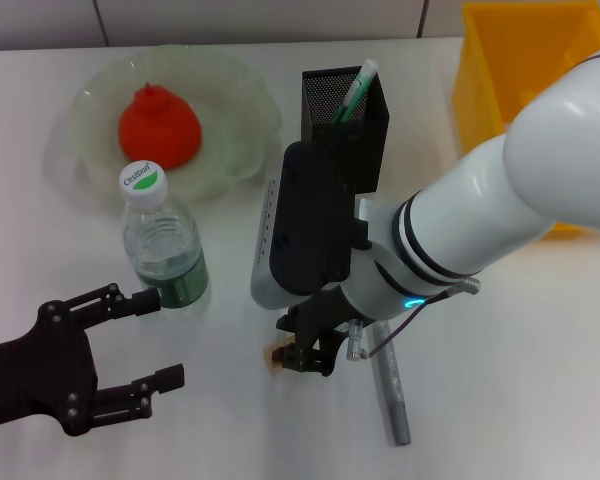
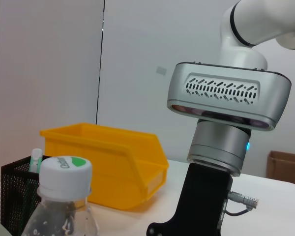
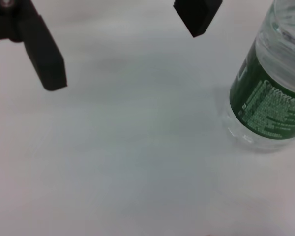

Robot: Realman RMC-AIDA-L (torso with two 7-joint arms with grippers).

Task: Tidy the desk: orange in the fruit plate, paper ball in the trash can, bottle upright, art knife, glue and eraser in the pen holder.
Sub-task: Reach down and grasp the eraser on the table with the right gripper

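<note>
The orange (image 1: 158, 127) lies in the pale green fruit plate (image 1: 235, 90) at the back left. The bottle (image 1: 165, 250) stands upright in front of the plate; it also shows in the left wrist view (image 2: 59, 206) and the right wrist view (image 3: 270, 103). My left gripper (image 1: 169, 337) is open and empty, just in front of the bottle's base. My right gripper (image 1: 308, 355) hangs low over the desk (image 1: 540, 400), right beside the tiny tan eraser (image 1: 277, 356). A grey art knife (image 1: 392, 395) lies to its right. The black mesh pen holder (image 1: 345, 115) holds a green and white stick (image 1: 356, 88). No paper ball shows.
The yellow trash can (image 1: 500, 60) stands at the back right, partly behind my right arm (image 1: 520, 190); it also shows in the left wrist view (image 2: 108, 157). The left gripper's fingers (image 3: 46, 59) show in the right wrist view, apart from the bottle.
</note>
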